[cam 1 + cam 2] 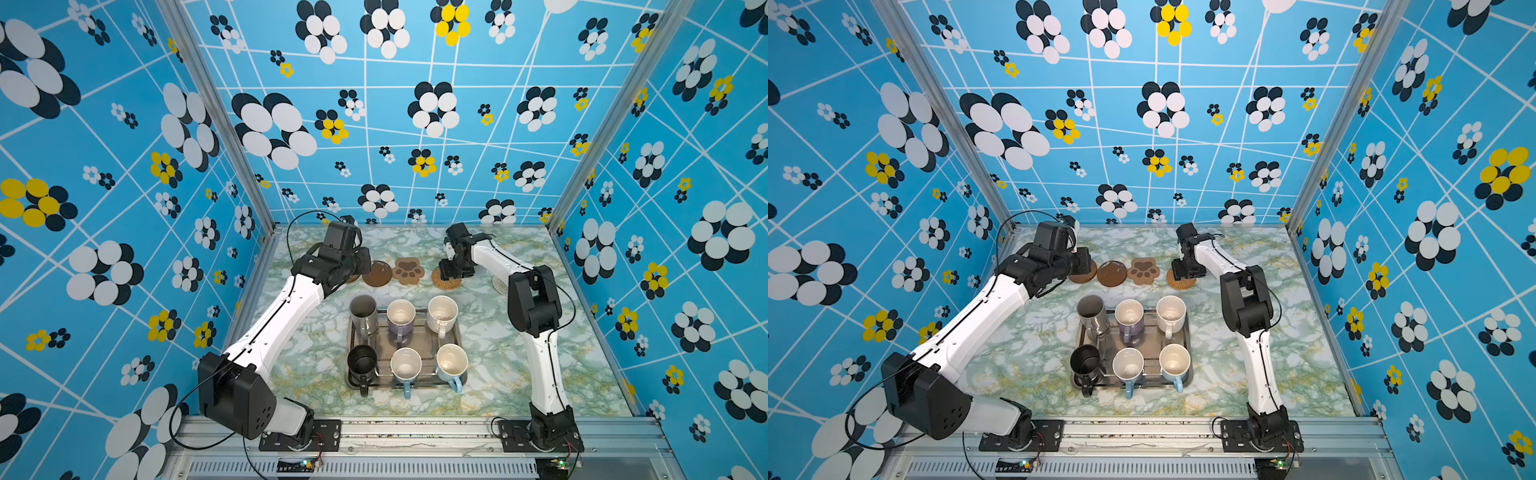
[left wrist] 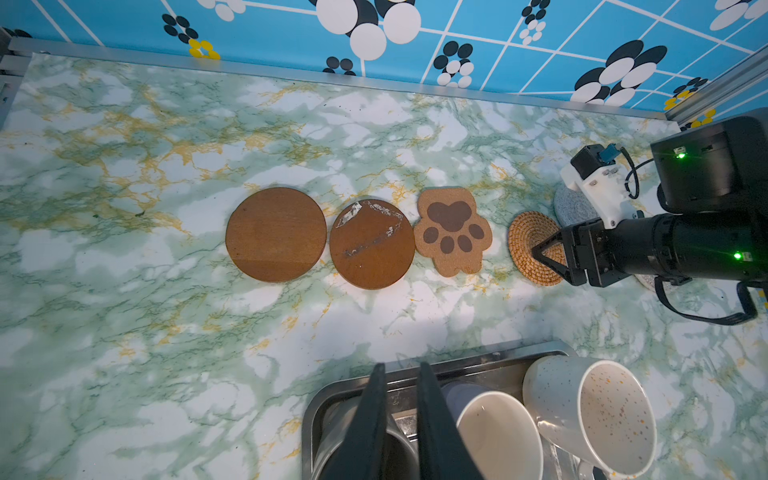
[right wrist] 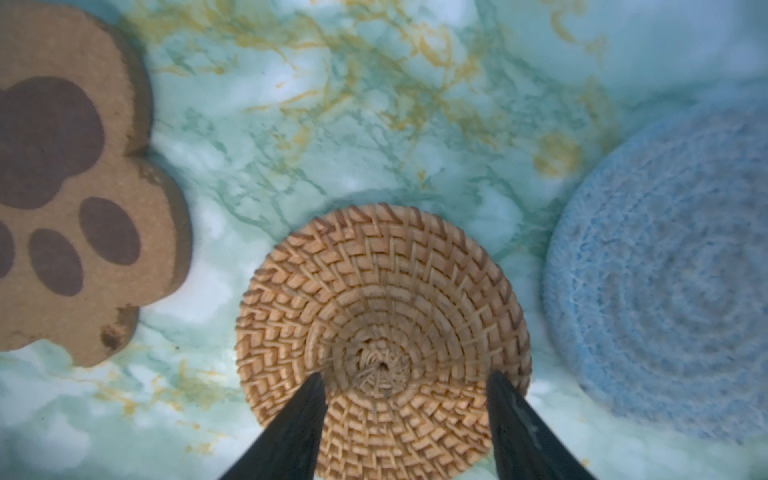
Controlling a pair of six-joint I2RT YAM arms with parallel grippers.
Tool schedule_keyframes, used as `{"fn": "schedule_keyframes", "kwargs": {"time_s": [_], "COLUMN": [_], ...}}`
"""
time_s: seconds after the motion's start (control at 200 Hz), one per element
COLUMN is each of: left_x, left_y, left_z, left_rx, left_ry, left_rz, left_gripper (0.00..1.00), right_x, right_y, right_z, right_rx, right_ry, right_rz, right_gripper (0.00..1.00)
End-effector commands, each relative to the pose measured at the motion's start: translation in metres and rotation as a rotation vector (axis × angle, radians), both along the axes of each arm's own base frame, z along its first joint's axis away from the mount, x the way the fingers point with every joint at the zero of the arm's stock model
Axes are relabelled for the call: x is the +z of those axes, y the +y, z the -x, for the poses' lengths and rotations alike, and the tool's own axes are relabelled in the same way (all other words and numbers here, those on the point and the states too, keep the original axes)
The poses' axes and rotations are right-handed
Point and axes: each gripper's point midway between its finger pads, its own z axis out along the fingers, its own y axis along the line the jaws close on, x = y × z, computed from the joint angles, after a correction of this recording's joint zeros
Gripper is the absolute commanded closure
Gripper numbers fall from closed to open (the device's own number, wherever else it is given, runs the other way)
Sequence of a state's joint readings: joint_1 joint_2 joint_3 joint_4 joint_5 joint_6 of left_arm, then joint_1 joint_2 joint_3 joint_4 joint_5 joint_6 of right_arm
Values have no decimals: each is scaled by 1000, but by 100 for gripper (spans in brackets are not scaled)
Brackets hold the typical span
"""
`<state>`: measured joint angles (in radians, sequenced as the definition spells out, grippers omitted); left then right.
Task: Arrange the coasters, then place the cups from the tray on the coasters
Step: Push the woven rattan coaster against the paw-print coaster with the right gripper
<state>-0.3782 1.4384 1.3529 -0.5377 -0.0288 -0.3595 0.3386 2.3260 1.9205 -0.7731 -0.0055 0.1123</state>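
A green-and-white marbled table (image 1: 519, 374) is sitting inside a booth of blue flowered walls (image 1: 415, 124). Nearest, on the near side of the left gripper (image 2: 402, 365), the tray (image 1: 422, 345) is lying with its long side running left to right, carrying six upright cups (image 1: 401, 313), their handles pointing at the near edge. That gripper is hanging above the table, narrowly parted, gripping nothing. Ahead of it the coasters (image 2: 276, 235) are lying in a left-to-right row, the paw coaster (image 2: 452, 230) pointing its toes at the tray. The right gripper (image 3: 407, 374) is standing open over the woven coaster (image 3: 382, 291), holding nothing, a pale coaster (image 3: 665, 270) just right of it.
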Motion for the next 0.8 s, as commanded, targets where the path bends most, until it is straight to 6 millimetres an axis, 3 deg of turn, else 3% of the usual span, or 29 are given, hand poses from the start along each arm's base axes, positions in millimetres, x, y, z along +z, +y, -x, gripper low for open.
{"fn": "schedule_keyframes", "kwargs": {"time_s": [0.0,0.8], "left_x": [-8,-17], "left_y": [4,13], "left_z": [0,5], "left_rx": [21,30], "left_ry": [14,18], "left_rz": [-20,-20], "left_gripper": [83,82], "right_x": [-37,-40], "right_y": [-2,12], "right_z": [17,-13], "right_rx": [-4,-14], "right_ry": [114,120], "right_rz": [47,63], "right_gripper": [36,36]}}
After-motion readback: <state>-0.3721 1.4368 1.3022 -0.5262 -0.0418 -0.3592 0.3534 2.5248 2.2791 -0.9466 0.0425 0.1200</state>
